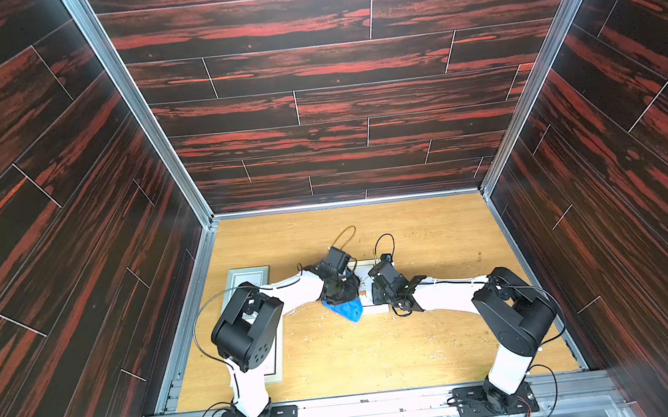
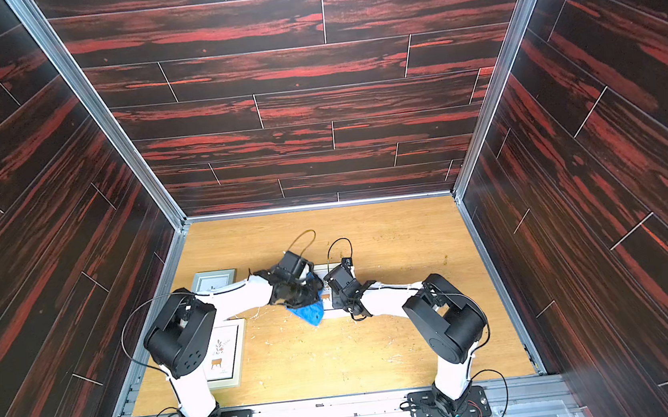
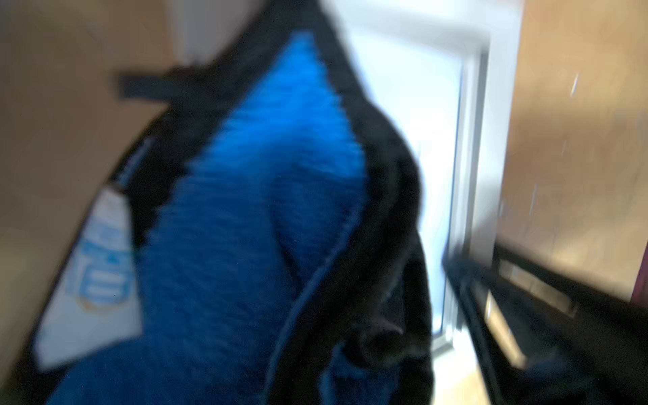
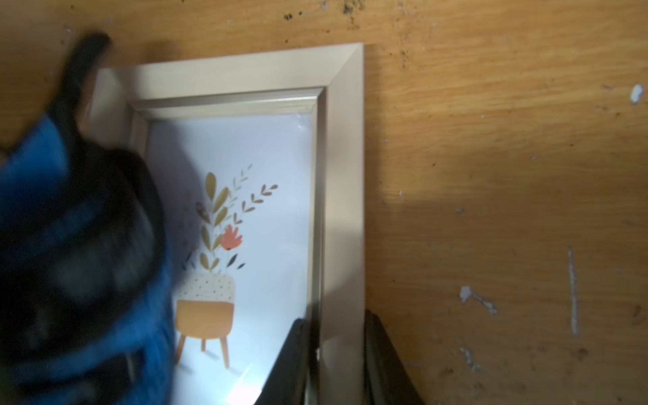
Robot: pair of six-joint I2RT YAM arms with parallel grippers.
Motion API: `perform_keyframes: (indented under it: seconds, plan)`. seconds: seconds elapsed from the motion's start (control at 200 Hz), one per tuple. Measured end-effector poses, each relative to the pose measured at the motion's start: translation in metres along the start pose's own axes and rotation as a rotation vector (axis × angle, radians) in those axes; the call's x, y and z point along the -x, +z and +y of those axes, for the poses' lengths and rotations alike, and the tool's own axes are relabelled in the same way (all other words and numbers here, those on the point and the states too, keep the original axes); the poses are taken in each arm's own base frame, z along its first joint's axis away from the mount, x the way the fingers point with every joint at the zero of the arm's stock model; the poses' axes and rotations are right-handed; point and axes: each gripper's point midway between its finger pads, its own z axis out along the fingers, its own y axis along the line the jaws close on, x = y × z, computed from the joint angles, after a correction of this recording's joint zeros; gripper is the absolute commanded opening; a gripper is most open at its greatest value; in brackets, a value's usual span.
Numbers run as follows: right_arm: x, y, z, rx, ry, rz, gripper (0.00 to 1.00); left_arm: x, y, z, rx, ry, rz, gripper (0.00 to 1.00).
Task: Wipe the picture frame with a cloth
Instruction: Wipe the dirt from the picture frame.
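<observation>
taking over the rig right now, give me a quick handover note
Left gripper: shut on the cloth, bunched over one side of the picture frame mid-table.
Right gripper: fingers clamp the frame's side rail, steadying it.
Done: cloth in hand, frame held.
Left: wipe across the whole frame, then let go. How much is already clean can't be told.

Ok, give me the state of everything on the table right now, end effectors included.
cloth: bunched, partly covering the picture frame.
picture frame: flat, face up, gripped at one rail.
left end effector: shut on cloth.
right end effector: shut on picture frame.
near spare frame: flat, face up, not held.
far spare frame: flat, not held.
</observation>
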Motion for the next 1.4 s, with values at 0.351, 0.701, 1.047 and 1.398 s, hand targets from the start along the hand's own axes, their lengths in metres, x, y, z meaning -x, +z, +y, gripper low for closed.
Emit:
perform_keyframes:
  seconds: [0.351,0.701,1.047,1.398]
  plan:
    - [0.0,0.0,0.0,-0.002,-0.001,-0.002,0.0,-0.001,0.0,-0.01,-0.049,-0.008,0.027,0.05]
    - [0.0,0.0,-0.002,-0.004,0.001,-0.001,0.0,-0.004,0.011,-0.027,-0.109,-0.011,0.043,0.04]
    - [0.001,-0.001,-0.004,-0.01,0.003,-0.005,0.0,-0.002,-0.001,-0.011,-0.073,-0.035,0.026,0.04]
    - [0.002,-0.001,-0.006,-0.014,0.007,-0.005,0.0,0.051,0.029,-0.046,-0.15,-0.021,-0.014,0.05]
